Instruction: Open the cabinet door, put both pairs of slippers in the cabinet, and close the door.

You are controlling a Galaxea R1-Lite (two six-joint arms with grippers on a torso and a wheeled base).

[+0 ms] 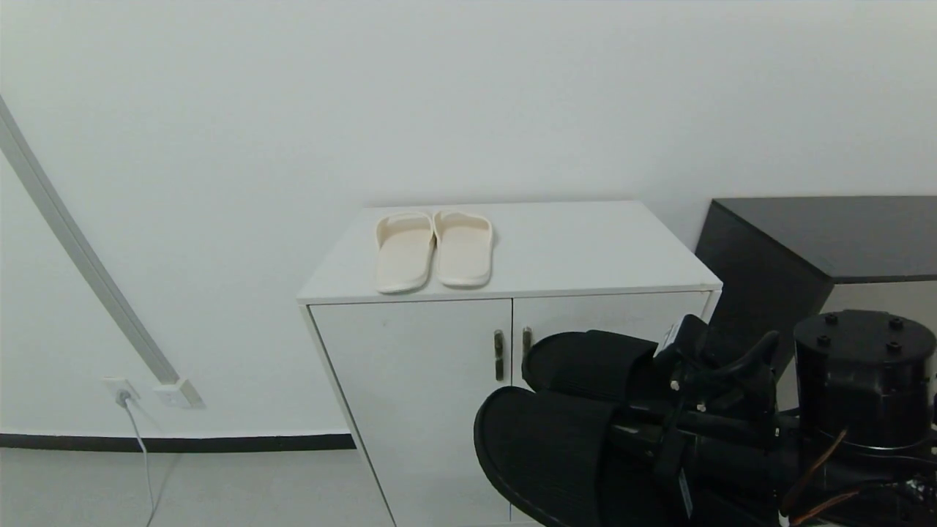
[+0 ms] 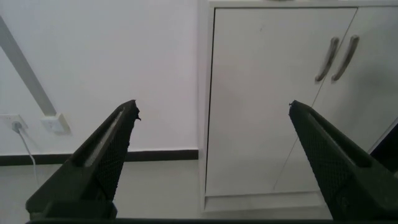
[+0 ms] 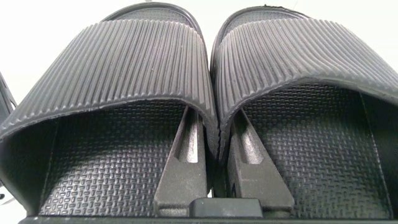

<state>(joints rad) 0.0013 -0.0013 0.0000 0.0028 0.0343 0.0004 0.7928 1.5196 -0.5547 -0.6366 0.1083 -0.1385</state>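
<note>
White cabinet (image 1: 410,380) against the wall, both doors shut, two handles (image 1: 498,355) upright side by side at the centre seam; inside hidden behind the doors. On the cabinet's top, toward its left side, cream slippers (image 1: 433,250) as a pair, soles down, touching along their inner edges, straps toward the wall. Black slippers (image 1: 578,410) off the floor in front of the right door, side by side in the right gripper (image 3: 215,134). Jaws there nearly closed, one finger on each footbed under its strap, the two inner side walls pinched between them. Left gripper (image 2: 212,106) low in front of the left door, apart from it, jaws spread wide with nothing between them. Beside the cabinet, low on the wall, a socket (image 1: 121,388) with a cable hanging to the floor.
</note>
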